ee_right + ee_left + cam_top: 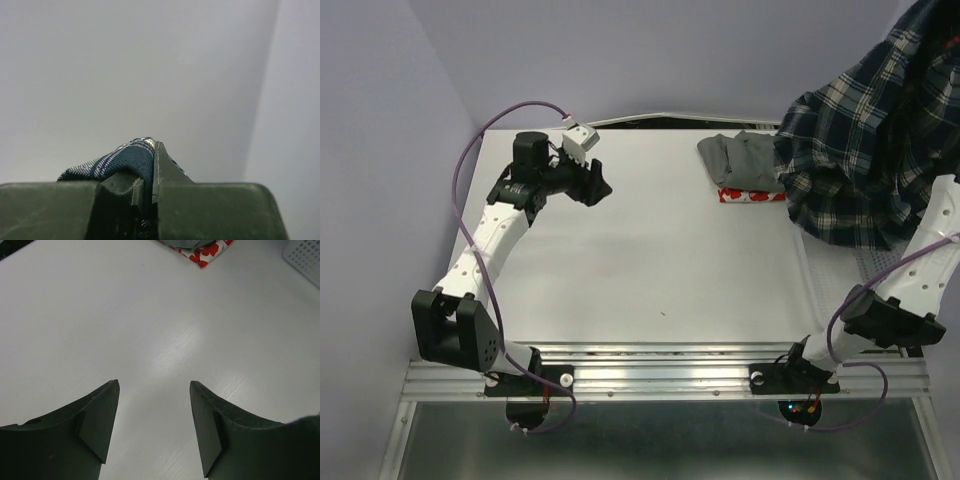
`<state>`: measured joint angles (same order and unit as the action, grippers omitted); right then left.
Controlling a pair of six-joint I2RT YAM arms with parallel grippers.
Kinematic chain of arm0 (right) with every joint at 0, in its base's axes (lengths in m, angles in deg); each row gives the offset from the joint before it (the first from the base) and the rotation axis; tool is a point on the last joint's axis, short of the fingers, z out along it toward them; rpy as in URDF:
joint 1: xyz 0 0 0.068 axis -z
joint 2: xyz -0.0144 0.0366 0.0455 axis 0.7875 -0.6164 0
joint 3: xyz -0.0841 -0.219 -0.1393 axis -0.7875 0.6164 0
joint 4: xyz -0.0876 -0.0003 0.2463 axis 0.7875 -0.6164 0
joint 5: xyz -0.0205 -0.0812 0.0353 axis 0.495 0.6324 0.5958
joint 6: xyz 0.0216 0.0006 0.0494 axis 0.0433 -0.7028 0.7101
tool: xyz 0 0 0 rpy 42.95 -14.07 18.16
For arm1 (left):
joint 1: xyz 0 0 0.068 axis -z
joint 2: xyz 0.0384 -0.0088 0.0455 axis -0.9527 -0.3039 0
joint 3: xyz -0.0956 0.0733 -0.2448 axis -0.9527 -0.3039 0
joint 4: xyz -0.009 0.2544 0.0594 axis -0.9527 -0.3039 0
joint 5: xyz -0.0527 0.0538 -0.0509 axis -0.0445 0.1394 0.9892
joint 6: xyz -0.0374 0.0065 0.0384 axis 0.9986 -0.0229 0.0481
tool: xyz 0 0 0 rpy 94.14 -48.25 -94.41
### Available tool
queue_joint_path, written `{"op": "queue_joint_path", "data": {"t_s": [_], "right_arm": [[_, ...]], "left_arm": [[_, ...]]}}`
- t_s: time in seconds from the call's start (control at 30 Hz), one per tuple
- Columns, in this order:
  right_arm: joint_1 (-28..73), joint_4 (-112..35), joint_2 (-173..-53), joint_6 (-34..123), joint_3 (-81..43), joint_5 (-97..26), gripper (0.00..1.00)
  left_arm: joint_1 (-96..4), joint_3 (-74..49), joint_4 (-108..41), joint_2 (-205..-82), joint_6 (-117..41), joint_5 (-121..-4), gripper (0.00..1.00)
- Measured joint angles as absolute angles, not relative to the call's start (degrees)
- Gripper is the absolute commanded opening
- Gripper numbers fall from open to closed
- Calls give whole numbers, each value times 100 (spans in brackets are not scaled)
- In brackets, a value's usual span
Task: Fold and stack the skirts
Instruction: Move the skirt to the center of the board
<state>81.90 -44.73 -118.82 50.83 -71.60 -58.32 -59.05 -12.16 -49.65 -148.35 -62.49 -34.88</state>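
Plaid skirt point(860, 150) hangs from clenched right fingers point(170, 180) over white table point(650, 250), lilac walls point(670, 50); left fingers point(100, 410) spread.

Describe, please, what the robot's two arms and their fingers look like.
Both the left arm and the right arm have white shell links, dotted with small holes on the left one, joined by bulky black joint housings. A thin purple cable loops along each arm. A small grey camera box sits at the left wrist. The fingers are matte black, wedge-shaped and taper toward the tips.
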Motion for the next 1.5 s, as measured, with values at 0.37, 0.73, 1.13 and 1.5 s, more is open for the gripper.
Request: {"op": "queue_joint_path", "data": {"t_s": [0.37,0.73,1.13,1.5], "right_arm": [[5025,-2626,-13524,6288,-7300,-5633,1],[2025,-2316,-13814,4688,-4740,-5386,1],[936,-2937,-15274,3608,-4532,-5912,82],[1004,-4397,-15624,1921,-5671,-4173,81]], "left_arm": [[-6637,-1127,-4627,-14838,-5724,-3167,69],[-7389,-1129,-4979,-14121,-5989,-3075,70],[-8128,-1442,-5958,-13830,-6640,-3068,70],[-7756,-1472,-7757,-13841,-9051,-3409,71]]}}
